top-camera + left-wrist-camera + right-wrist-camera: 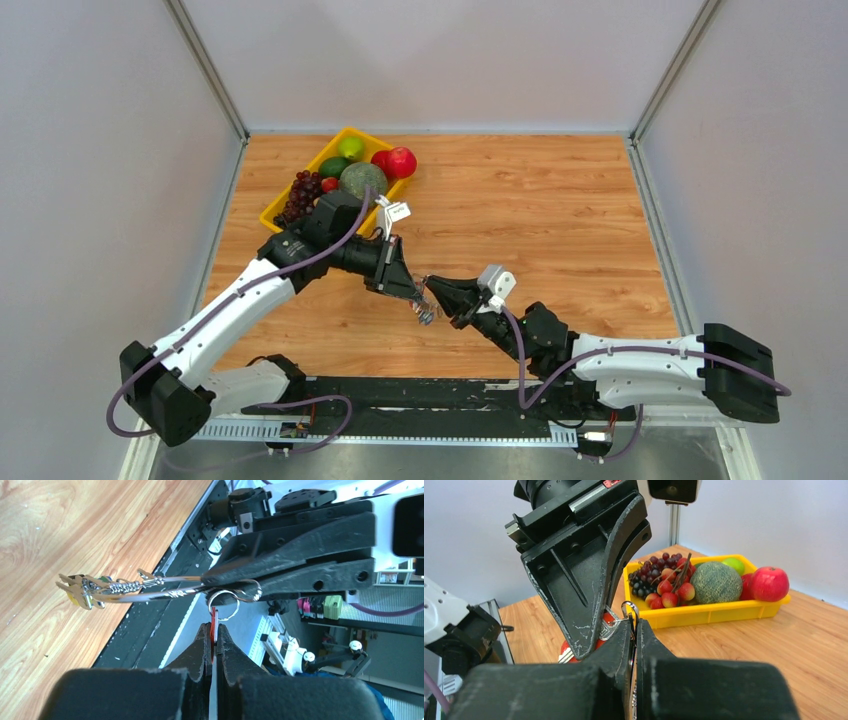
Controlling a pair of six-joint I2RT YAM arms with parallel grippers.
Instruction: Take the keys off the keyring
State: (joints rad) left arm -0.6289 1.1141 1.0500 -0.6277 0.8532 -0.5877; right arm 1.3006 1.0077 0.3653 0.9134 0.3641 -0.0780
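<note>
two grippers are meeting tip to tip above the wooden table (560,220), a little in front of its middle. we are seeing the keyring (172,593) hanging in the air between them, clear of the wood. in the left wrist view we are looking at the keyring almost edge-on. its long axis is running left to right across the picture. one end is sitting pinched in the right gripper (634,625). the other end is pointing away from it and carrying the keys (82,592), bunched together with yellow and green tags. the right gripper's jaws are pressing fully together on the thin wire. the left gripper (213,628) is pointing up from below with its jaws likewise squeezed tight. it is pinching a red tag (214,616) that is hanging from a small silver loop (223,605) beside the right gripper's tip. farther back, a yellow fruit tray (724,614) is sitting on the table.
</note>
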